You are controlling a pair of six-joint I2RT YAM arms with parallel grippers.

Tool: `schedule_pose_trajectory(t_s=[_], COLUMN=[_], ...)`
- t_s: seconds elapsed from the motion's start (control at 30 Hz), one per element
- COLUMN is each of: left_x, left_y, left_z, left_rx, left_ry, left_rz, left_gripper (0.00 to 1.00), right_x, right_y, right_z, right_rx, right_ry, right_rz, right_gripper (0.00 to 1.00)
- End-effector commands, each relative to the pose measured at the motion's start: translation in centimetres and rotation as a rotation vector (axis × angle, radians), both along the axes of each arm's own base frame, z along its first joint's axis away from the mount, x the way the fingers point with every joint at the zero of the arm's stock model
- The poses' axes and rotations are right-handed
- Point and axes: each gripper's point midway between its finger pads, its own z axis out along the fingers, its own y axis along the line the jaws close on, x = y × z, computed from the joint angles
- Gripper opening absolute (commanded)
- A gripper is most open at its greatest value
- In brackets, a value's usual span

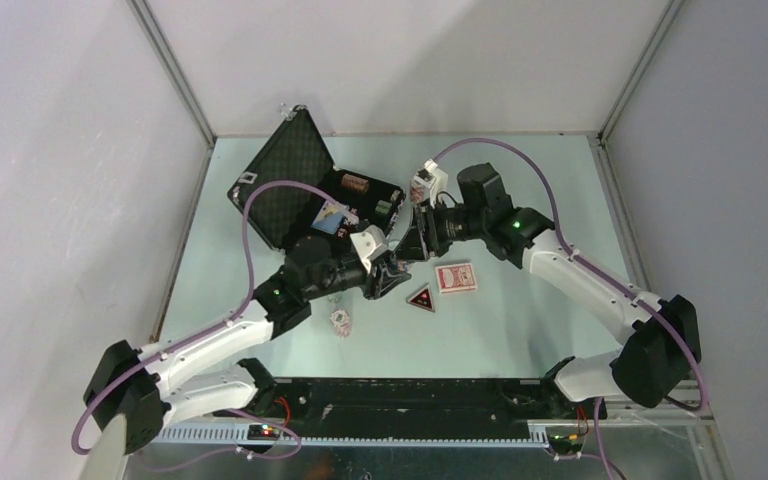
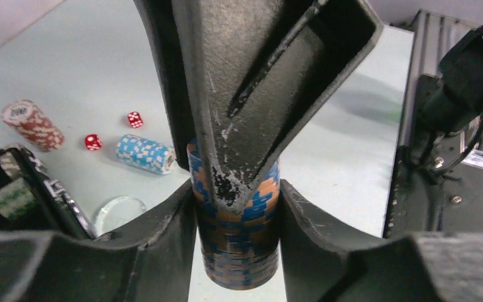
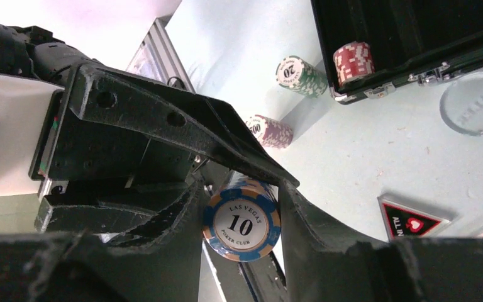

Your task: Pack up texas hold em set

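Over the pale table (image 1: 540, 330), left gripper (image 2: 236, 195) and right gripper (image 3: 240, 189) both clamp one blue chip stack (image 2: 239, 264) between them; a mistimed release could scatter chips below.

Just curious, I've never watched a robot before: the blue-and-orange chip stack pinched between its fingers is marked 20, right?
Not quite. The blue-and-orange chip stack pinched between the fingers is marked 10, not 20; the right wrist view shows its face. The 20 is on a green chip stack lying farther off.
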Motion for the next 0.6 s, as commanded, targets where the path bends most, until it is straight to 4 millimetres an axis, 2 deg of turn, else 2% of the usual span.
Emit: schedule_pose_trajectory(t_s=[0.0, 0.07, 0.1, 0.13, 0.23, 0.3, 0.33, 0.37, 0.4, 0.43, 0.47, 0.5, 0.53, 0.57], left_x=[0.1, 0.2, 0.3, 0.5, 1.7, 3.3, 5.1, 5.9, 7.8, 8.2, 9.6, 9.5, 10.4, 10.2], left_y=[-0.8, -0.7, -0.7, -0.6, 0.0, 1.0, 2.3, 3.3, 5.4, 6.6, 8.6, 10.0, 11.8, 12.9], left_z=[2.1, 2.0, 2.0, 1.9, 1.9, 1.7, 1.8, 1.4, 1.7, 0.8, 1.5, 0.2, 1.0, 0.2], left_rx=[-0.028, -0.026, -0.025, -0.024, -0.034, -0.051, -0.079, -0.081, -0.133, -0.114, -0.169, -0.161, -0.181, -0.175], left_ry=[-0.046, -0.043, -0.040, -0.028, 0.016, 0.062, 0.100, 0.140, 0.187, 0.222, 0.250, 0.321, 0.300, 0.339], left_rz=[-0.029, -0.019, -0.017, 0.003, 0.097, 0.226, 0.373, 0.469, 0.662, 0.752, 0.926, 1.028, 1.164, 1.247], left_gripper=[0.40, 0.19, 0.13, 0.03, 0.00, 0.00, 0.00, 0.00, 0.00, 0.00, 0.00, 0.00, 0.00, 0.00], right_x=[-0.1, 0.3, 0.6, 1.0, 2.7, 3.7, 4.0, 4.9, 5.0, 5.7, 5.6, 6.0, 5.8, 6.1], right_y=[1.1, 0.8, 0.5, 0.1, -1.7, -3.3, -4.2, -5.4, -6.2, -7.4, -8.1, -9.0, -9.5, -10.2], right_z=[4.8, 4.6, 4.5, 4.4, 4.1, 3.9, 4.4, 3.7, 4.2, 3.6, 4.3, 3.6, 4.1, 3.6], right_rx=[0.122, 0.108, 0.100, 0.095, 0.083, 0.073, 0.078, 0.060, 0.068, 0.057, 0.074, 0.070, 0.086, 0.081], right_ry=[-0.085, -0.095, -0.103, -0.104, -0.116, -0.121, -0.137, -0.135, -0.152, -0.151, -0.173, -0.169, -0.187, -0.186], right_rz=[0.043, 0.009, -0.017, -0.040, -0.162, -0.262, -0.303, -0.379, -0.415, -0.476, -0.501, -0.542, -0.558, -0.587], right_gripper=[0.34, 0.51, 0.54, 0.62, 0.78, 0.82, 0.82, 0.83, 0.83, 0.83, 0.83, 0.83, 0.83, 0.83])
